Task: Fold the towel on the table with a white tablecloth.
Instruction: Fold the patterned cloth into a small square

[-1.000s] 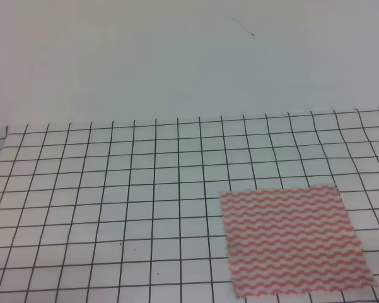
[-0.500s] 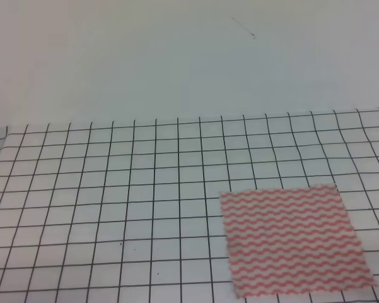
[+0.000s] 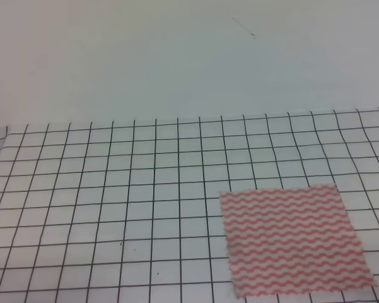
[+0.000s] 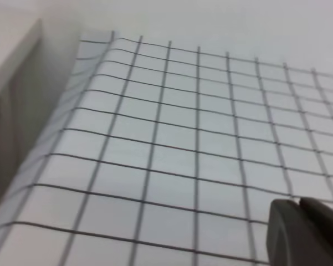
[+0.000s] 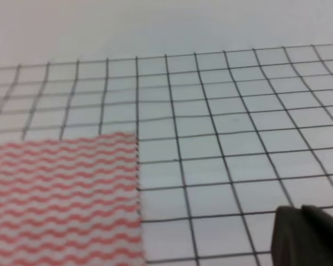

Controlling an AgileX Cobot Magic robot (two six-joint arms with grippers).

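Observation:
The towel (image 3: 293,240), white with pink-red wavy stripes, lies flat and unfolded on the white tablecloth (image 3: 113,189) at the lower right of the exterior view. Its right edge and a corner show in the right wrist view, towel (image 5: 61,199) at lower left. Neither gripper appears in the exterior view. The left gripper (image 4: 299,204) shows only as dark fingertips pressed together at the lower right of its own view, over bare gridded cloth. Likewise the right gripper (image 5: 301,210) is shut and empty, to the right of the towel and apart from it.
The table's left edge (image 4: 50,127) drops off toward a pale wall or cabinet in the left wrist view. The gridded cloth ends at a plain white back surface (image 3: 176,63).

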